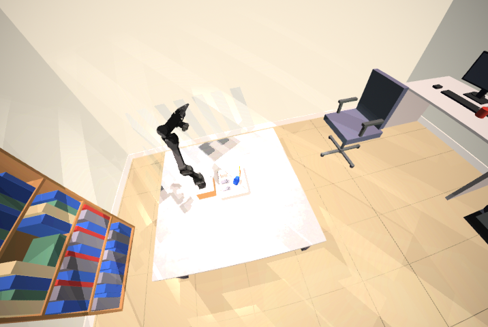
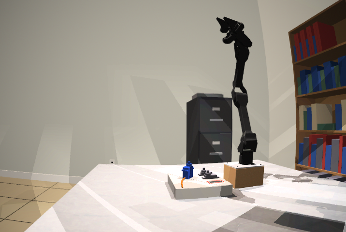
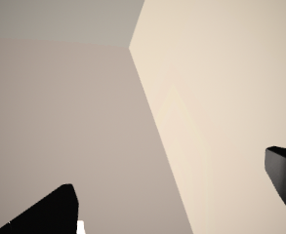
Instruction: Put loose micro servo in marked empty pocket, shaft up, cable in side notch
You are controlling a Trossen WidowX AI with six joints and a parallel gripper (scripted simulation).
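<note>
The blue micro servo (image 1: 236, 180) (image 2: 187, 170) stands upright on the pale deck block (image 1: 240, 191) (image 2: 200, 193), shaft end up, near the deck's edge. Its orange cable (image 2: 182, 181) curls down onto the deck. The red-outlined pocket (image 2: 207, 181) lies further along the deck, beside two black mounted servos (image 2: 208, 174). My gripper (image 1: 183, 108) (image 2: 223, 22) (image 3: 173, 178) is open and empty. It is raised high above the arm's base, far from the servo. The wrist view shows only the walls and the two fingertips.
The arm stands on a brown box (image 2: 243, 175) next to the deck on the white table (image 1: 233, 231) (image 2: 124, 196). A dark filing cabinet (image 2: 209, 128) and a bookshelf (image 2: 326, 95) (image 1: 39, 246) stand behind. An office chair (image 1: 358, 115) is off the table.
</note>
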